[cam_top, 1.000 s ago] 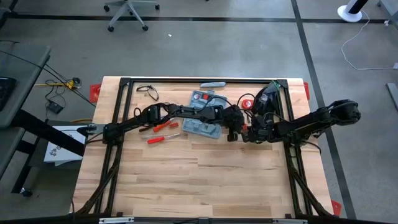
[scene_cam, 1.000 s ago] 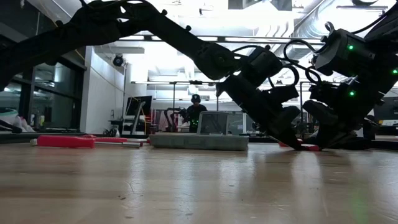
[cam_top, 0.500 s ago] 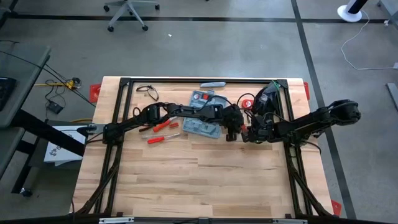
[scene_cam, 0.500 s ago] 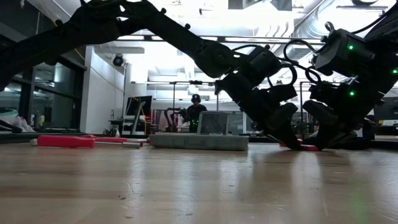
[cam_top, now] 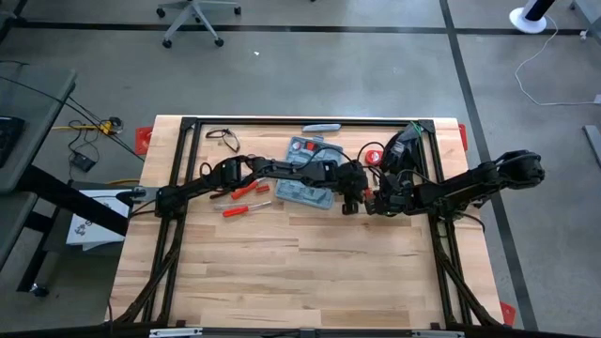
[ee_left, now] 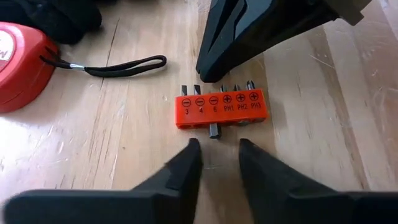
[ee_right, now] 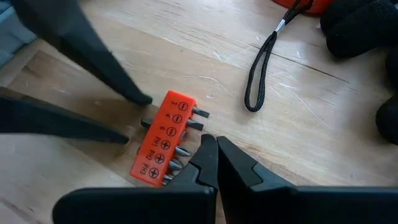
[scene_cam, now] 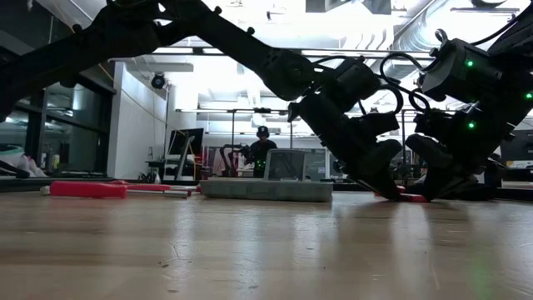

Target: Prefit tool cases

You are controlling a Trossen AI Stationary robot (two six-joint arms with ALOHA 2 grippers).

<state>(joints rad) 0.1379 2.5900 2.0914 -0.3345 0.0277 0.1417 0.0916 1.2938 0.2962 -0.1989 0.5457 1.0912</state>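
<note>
The blue-grey tool case [cam_top: 305, 183] lies open on the table's far middle, resting flat, and shows as a low block [scene_cam: 266, 189] in the low view. To its right an orange bit holder [ee_left: 221, 107] lies flat on the wood. My left gripper [ee_left: 217, 146] is open, slanting down at the holder's back edge, its fingertips on either side of one bit [ee_left: 213, 129] that sticks out there, apart from it. My right gripper [ee_right: 210, 144] is shut, its tips at the holder's row of bits. My right gripper comes slanting down from the table's right, its shut fingertips [ee_right: 205, 142] right beside the tips of the bits [ee_right: 184, 150] on the holder's long side. I cannot tell whether they touch. The holder lies flat on the table.
A red tape measure [ee_left: 18, 65] with a black wrist strap [ee_left: 118, 64] lies just beyond the holder. Red-handled screwdrivers [cam_top: 242, 199] lie left of the case. A slim grey bar [cam_top: 321, 127] and a black cord [cam_top: 223, 138] lie by the far edge. The near half of the table [cam_top: 300, 272] is bare wood.
</note>
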